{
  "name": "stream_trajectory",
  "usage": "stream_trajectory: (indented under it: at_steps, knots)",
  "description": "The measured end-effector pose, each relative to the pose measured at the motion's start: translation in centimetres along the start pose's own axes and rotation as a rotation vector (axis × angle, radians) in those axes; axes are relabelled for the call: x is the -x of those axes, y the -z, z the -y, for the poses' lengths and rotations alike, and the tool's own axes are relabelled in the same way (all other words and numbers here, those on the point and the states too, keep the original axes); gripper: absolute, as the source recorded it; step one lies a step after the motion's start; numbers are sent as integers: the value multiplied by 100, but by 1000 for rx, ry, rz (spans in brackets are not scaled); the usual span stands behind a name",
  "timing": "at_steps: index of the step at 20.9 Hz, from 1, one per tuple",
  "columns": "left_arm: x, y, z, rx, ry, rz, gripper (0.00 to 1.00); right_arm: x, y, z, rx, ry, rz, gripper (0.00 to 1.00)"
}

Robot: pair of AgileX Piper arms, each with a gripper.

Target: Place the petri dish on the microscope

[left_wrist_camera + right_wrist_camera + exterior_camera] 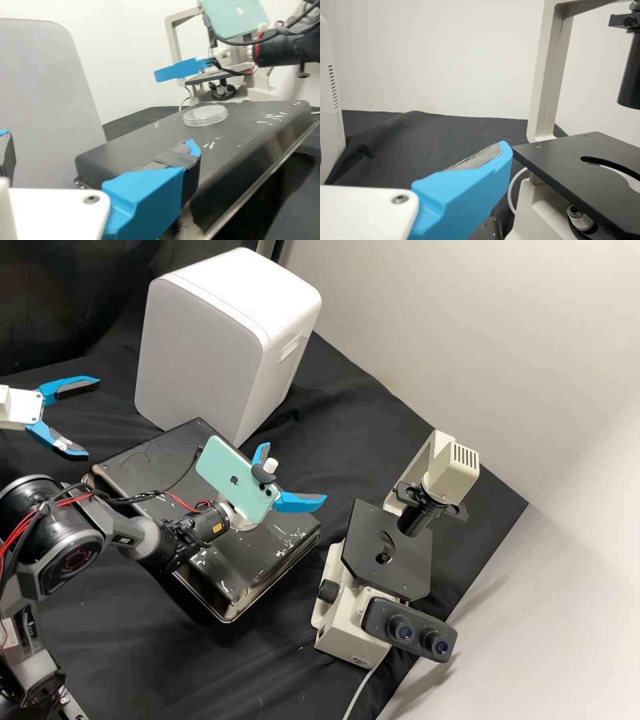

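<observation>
My right end effector [293, 473] hangs over the scuffed dark metal tray [267, 567], blue fingers apart and empty. The shallow clear plastic petri dish [205, 115] lies flat on that tray, close beneath. I'd draw back first, then lower, straddle the rim and close softly, since the thin walls could flex or skid. Then I'd lift it level, clear the tray's lip, and set it over the opening in the black stage [570, 165] of the off-white microscope [347, 627]. My left end effector [90, 417], also spread, sits well apart.
</observation>
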Motion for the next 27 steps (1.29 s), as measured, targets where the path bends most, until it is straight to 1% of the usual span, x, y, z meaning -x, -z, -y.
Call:
stream_trajectory:
  at_steps: [1, 4, 9, 11, 13, 14, 18, 20, 21, 24, 27]
  knots:
    - [-1, -12, 0, 0, 0, 7, 100, 0, 0, 0, 0, 0, 0, 100]
    - [-2, -18, 0, -23, 0, 10, 100, 0, 0, 0, 0, 0, 0, 100]
    - [-2, -14, 0, -21, -1, 5, 100, 11, -6, 5, 0, -1, -1, 100]
    - [-2, -14, 0, -21, -1, 5, 100, 87, -39, 36, 1, -4, -3, 100]
    - [-2, -13, 0, -20, -1, 3, 100, 211, -69, 62, 2, 1, 2, 100]
    - [-2, -10, -1, -24, -1, 0, 100, 276, -78, 69, 2, -2, 0, 100]
    - [-2, -9, -1, -25, -1, -1, 100, 489, -98, 87, 3, -28, -26, 100]
    - [-2, -9, -1, -25, -1, -1, 100, 595, -117, 133, 4, -23, -33, 100]
    - [-2, -9, -1, -25, -1, -1, 100, 627, -118, 159, 3, -14, -35, 100]
    - [-2, -9, -1, -25, -1, -1, 100, 726, -175, 223, 5, 18, -8, 100]
    - [-2, -9, -1, -25, -1, -1, 100, 812, -208, 299, 4, 55, 10, 100]
